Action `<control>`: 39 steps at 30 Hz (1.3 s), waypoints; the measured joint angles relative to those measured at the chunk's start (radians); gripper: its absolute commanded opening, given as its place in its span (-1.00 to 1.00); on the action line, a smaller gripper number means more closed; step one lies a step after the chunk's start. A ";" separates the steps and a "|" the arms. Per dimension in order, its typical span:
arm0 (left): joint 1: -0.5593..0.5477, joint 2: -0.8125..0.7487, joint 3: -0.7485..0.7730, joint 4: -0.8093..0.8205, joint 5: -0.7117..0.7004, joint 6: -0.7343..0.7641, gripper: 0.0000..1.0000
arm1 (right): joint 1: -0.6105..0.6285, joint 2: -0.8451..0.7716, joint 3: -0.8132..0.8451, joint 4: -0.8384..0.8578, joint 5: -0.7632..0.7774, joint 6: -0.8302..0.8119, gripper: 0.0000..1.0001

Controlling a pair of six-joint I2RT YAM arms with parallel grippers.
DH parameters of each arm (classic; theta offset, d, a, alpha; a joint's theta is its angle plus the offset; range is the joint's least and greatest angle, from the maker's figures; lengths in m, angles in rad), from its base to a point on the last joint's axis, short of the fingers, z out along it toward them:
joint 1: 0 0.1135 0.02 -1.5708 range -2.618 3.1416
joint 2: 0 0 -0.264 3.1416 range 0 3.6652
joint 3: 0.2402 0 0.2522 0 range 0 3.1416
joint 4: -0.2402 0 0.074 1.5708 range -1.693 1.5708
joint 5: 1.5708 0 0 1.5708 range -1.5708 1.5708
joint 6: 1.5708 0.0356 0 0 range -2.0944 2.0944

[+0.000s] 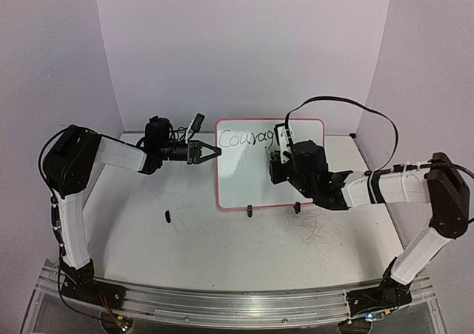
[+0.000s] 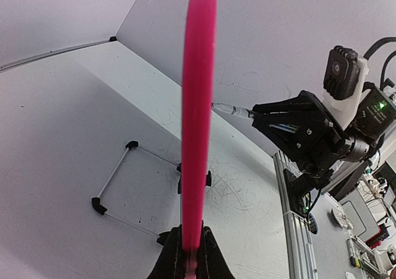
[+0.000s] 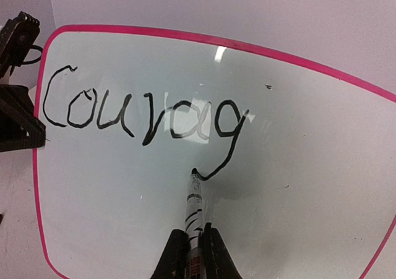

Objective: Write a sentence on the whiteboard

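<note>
My left fingers [image 1: 213,152] pinch the whiteboard [image 1: 252,182] by its pink side rim; it stands just ahead of my right fingers [image 3: 207,248], which clamp the marker [image 3: 193,198], tip on its face. Probably light, stiff, slick: hold the rim, press softly.

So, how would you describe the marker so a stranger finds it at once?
Look at the whiteboard with the pink frame standing mid-table. The right gripper before it is shut on the marker: a thin pen whose tip touches the tail of the written g.
</note>
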 measured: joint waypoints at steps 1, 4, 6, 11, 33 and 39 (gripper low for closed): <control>0.000 0.000 0.000 0.000 0.001 0.000 -1.00 | 0.002 0.003 0.010 0.000 -0.001 -0.002 -1.00; 0.000 0.000 0.000 0.000 0.002 0.000 -1.00 | 0.002 0.002 0.028 0.004 0.001 -0.008 -1.00; 0.000 0.000 0.000 0.000 0.003 0.001 -1.00 | 0.002 -0.003 0.027 0.003 0.003 -0.011 -1.00; 0.000 0.000 0.000 0.000 0.003 0.001 -1.00 | -0.016 -0.069 -0.024 0.000 -0.004 -0.012 -1.00; -0.001 0.000 0.000 0.000 0.003 0.001 -1.00 | -0.065 -0.062 -0.005 0.014 -0.042 -0.022 -1.00; -0.001 0.000 0.000 0.000 0.003 0.001 -1.00 | -0.067 -0.048 0.010 0.021 -0.040 -0.042 -1.00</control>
